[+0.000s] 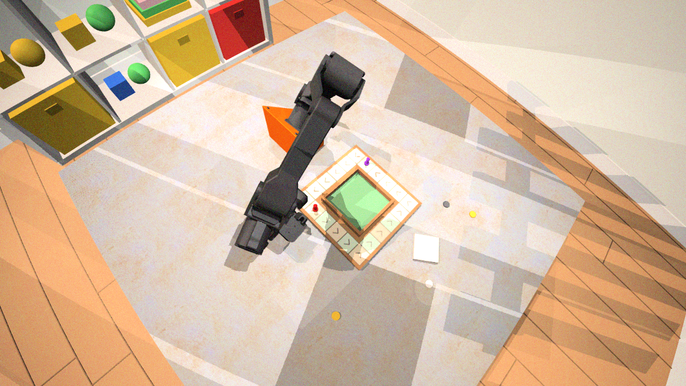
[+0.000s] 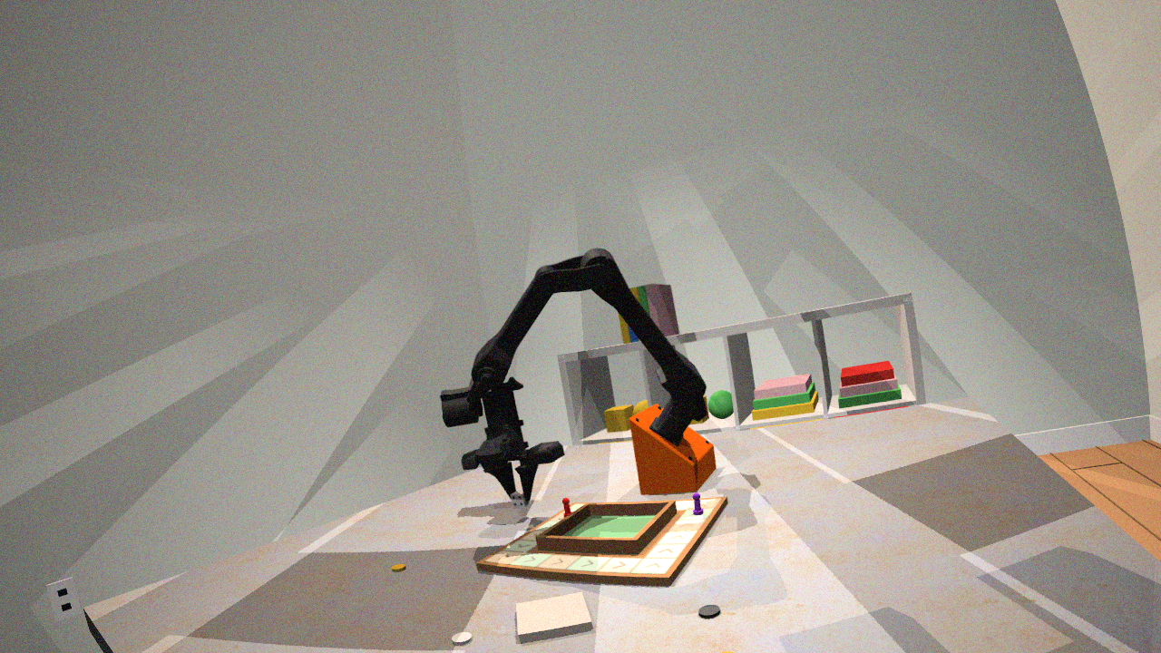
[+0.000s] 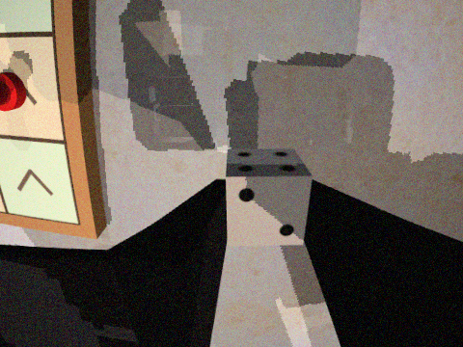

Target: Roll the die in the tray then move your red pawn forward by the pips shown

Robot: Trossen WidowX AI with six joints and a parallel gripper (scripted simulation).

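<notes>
My gripper (image 3: 261, 191) (image 2: 515, 497) is shut on the white die (image 3: 268, 200) (image 2: 517, 502), just left of the board and low over the floor. In the wrist view the die sits between the two dark fingers, with two pips on the near face and several pips on its top face. The square board (image 1: 407, 215) (image 2: 680, 560) (image 3: 84, 135) has a green tray (image 1: 358, 200) (image 2: 604, 524) with a brown wall in its middle. The red pawn (image 1: 315, 207) (image 2: 566, 506) (image 3: 10, 92) stands on the board's left edge, near my gripper. A purple pawn (image 1: 366, 161) (image 2: 697, 503) stands at the far corner.
The arm's orange base (image 1: 279, 125) (image 2: 661, 466) stands behind the board. A white card (image 1: 426, 247) (image 2: 552, 614) and small discs, yellow (image 1: 472, 214), grey (image 1: 446, 203) and white (image 1: 335, 316), lie on the floor around the board. A shelf (image 1: 119, 67) with coloured blocks is at the back.
</notes>
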